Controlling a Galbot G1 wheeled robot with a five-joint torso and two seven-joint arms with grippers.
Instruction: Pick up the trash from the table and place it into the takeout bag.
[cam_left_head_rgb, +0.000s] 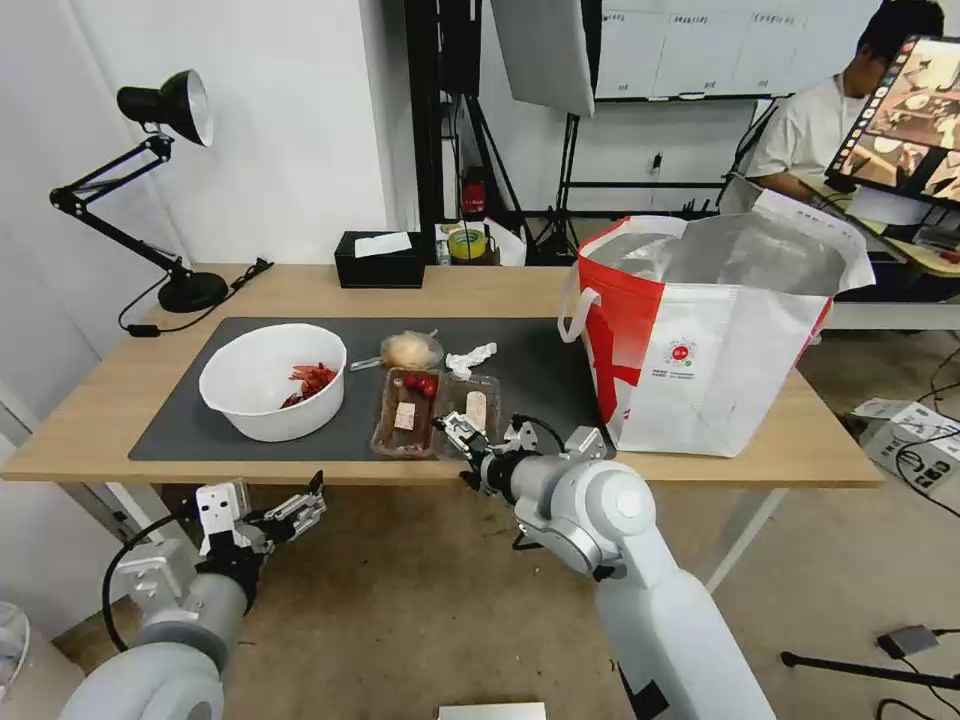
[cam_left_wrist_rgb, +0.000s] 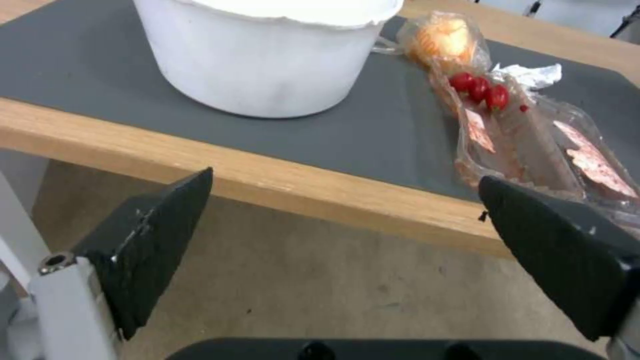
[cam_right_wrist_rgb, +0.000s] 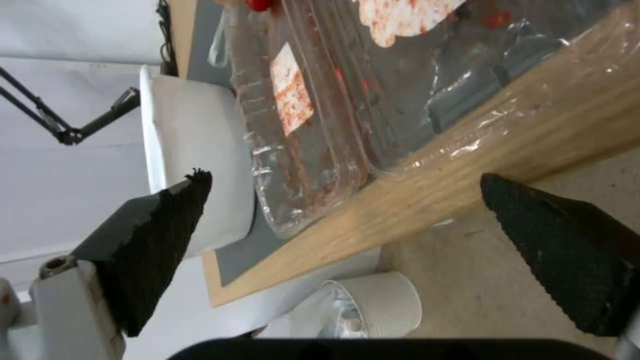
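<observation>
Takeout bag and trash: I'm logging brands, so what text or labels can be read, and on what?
Large boxy white-and-red takeout bag: small round red logo with lines of print beneath, too small to read.
Clear hinged plastic food tray: white stickers, stained red, no legible words.
Nothing else carries readable text.

left hand (cam_left_head_rgb: 300, 508) higher, spread wide | right hand (cam_left_head_rgb: 462, 436) lower, spread wide

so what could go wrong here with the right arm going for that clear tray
1. The clear tray lies open with red bits and scraps inside; tilted on the way up, they could spill onto the mat.
2. The right gripper, fingers open, sits at the table edge, so it may knock the wood.
3. The white bowl stands beside the tray and could get bumped.
</observation>
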